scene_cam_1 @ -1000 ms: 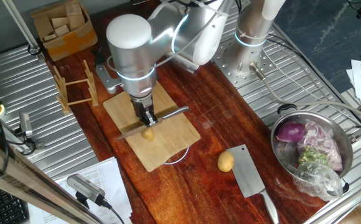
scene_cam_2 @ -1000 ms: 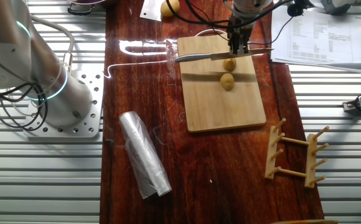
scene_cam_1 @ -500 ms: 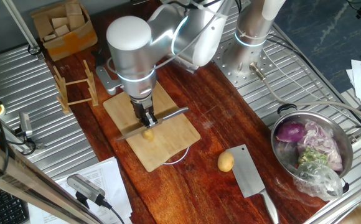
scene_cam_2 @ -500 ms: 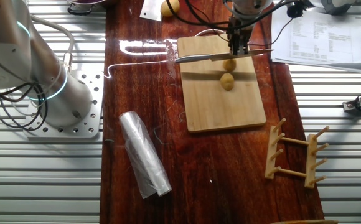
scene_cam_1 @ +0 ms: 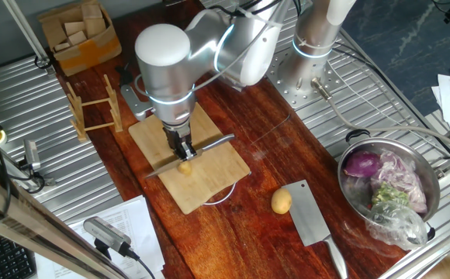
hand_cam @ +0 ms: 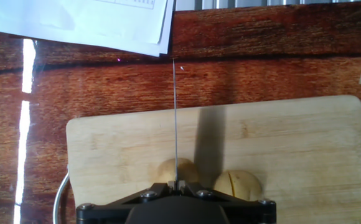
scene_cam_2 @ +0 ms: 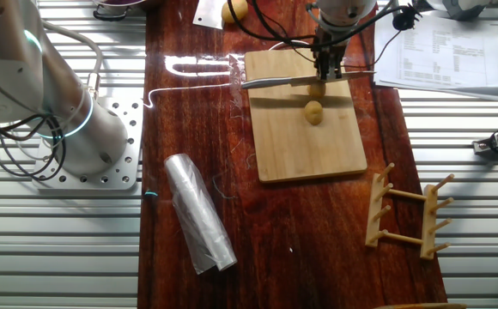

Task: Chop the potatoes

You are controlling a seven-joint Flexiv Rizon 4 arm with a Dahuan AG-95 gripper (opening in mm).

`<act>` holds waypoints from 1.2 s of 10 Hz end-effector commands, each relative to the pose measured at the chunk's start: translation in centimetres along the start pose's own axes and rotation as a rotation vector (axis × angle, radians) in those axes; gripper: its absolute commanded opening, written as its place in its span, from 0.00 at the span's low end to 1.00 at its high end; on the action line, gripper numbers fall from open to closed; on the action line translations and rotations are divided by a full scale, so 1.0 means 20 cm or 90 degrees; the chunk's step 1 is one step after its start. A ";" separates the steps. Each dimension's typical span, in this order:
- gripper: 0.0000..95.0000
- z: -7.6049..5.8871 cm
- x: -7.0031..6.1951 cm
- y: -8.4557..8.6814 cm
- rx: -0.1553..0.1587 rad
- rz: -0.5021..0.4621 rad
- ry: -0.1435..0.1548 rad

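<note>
Two small yellow-tan potatoes lie on the wooden cutting board (scene_cam_2: 309,146). In the hand view one potato (hand_cam: 168,169) sits straight under the knife edge and the other (hand_cam: 238,185), with a cut line in it, lies just right of it. My gripper (hand_cam: 176,184) is shut on a knife (hand_cam: 175,112), seen edge-on as a thin line. In the other fixed view the knife (scene_cam_2: 275,81) lies across the board over the far potato (scene_cam_2: 318,87), with the near potato (scene_cam_2: 315,112) beside it. In one fixed view the gripper (scene_cam_1: 182,149) holds the knife (scene_cam_1: 209,145) above a potato (scene_cam_1: 185,166).
A larger golden potato (scene_cam_1: 281,201) and a cleaver (scene_cam_1: 312,222) lie on the wooden table to the right. A steel pot (scene_cam_1: 357,203) holds purple onion. A wooden rack (scene_cam_1: 93,108) stands left of the board. A plastic roll (scene_cam_2: 199,215) lies on the table. Papers (hand_cam: 93,18) lie beyond the board.
The arm has shifted very slightly. The knife stays over the same potato, and the potatoes have not moved.
</note>
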State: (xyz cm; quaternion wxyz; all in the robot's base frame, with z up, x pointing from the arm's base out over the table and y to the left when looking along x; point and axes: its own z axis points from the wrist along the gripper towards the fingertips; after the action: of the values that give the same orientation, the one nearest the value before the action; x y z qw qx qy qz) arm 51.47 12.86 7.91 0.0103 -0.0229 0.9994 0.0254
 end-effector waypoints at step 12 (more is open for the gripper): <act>0.00 -0.10 0.01 0.01 -0.003 -0.006 0.023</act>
State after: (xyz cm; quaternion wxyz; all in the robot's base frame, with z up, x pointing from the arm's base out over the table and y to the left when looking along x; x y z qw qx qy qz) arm 50.93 13.09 10.31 -0.0113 -0.0281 0.9991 0.0292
